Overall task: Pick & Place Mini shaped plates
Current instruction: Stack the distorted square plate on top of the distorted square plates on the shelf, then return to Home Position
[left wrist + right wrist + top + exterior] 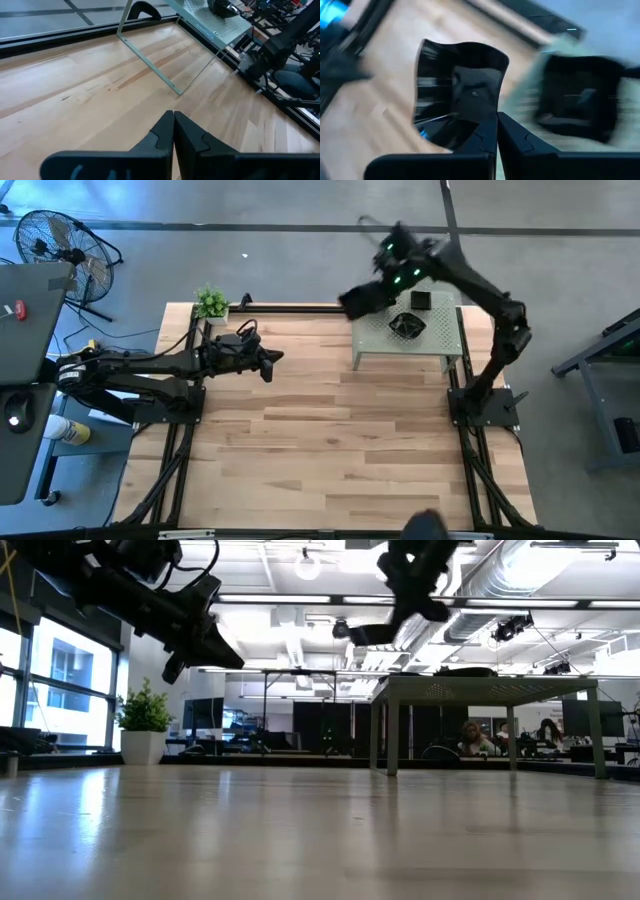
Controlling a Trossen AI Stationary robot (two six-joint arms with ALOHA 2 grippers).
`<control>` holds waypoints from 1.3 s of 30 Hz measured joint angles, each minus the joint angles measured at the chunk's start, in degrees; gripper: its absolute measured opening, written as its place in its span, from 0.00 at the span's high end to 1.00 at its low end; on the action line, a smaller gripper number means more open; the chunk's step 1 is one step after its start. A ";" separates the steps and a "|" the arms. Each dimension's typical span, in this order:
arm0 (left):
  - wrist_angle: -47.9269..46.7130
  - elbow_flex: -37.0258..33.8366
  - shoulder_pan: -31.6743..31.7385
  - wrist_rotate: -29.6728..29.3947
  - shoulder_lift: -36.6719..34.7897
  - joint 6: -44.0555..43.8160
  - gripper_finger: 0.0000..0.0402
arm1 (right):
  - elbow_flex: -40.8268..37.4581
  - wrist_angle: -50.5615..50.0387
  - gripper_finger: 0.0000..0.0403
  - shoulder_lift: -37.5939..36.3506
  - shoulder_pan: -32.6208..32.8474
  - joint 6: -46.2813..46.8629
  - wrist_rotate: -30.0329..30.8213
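Overhead view first. Right gripper (362, 302) is up by the far-left corner of the pale green perforated stand (437, 338), carrying a dark dish just past the stand's edge. Two more black plates sit on the stand top: a wavy-edged plate (406, 326) near the middle and a square plate (421, 300) behind it. Left gripper (268, 366) waits over the bench (320, 450) on the left side, well apart from the stand, beside a small potted plant (211, 302).

Low view. Right arm hangs high with a flat dark plate (375, 635) edge-on beneath it, clear of the bench and to the left of the stand's legs. Left gripper (205, 648) is also raised. People sit in the room far behind.

Left wrist view. Jaws pressed together, nothing between them; stand corner and bare bench ahead.

Right wrist view. Jaws pinched on the rim of a glossy wavy-edged held plate (457, 90), wood showing behind it; the square one on the stand lies beyond, blurred.

Judgement: the step in hand looks like the carry, one plate on its way to the stand top. Next move calls for swinging over the stand, lowering until the dish rests flat on its top, then releasing. Thin rim grip, so a tilt or slip is the risk.
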 joint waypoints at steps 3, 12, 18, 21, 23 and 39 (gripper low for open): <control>-0.01 0.00 0.00 0.29 0.00 0.00 0.99 | -0.23 -1.58 1.00 -0.01 -6.50 -1.94 -0.09; -0.03 0.00 0.00 0.97 0.00 -0.07 0.99 | -3.47 -0.82 1.00 0.38 -17.36 -9.73 -3.12; -0.03 0.00 0.00 0.97 0.00 -0.04 0.99 | -3.56 -0.79 1.00 2.21 -18.61 -15.15 -5.47; -0.03 -0.01 0.00 0.96 0.00 -0.04 0.99 | -3.58 -0.99 1.00 3.65 -18.61 -16.78 -6.09; -0.03 -0.02 0.00 0.95 0.00 -0.07 0.99 | -3.58 -1.10 1.00 4.26 -18.61 -17.30 -7.45; -0.03 -0.02 0.00 0.92 0.00 -0.22 0.99 | -3.58 -1.85 0.74 3.27 -18.54 -22.62 -6.83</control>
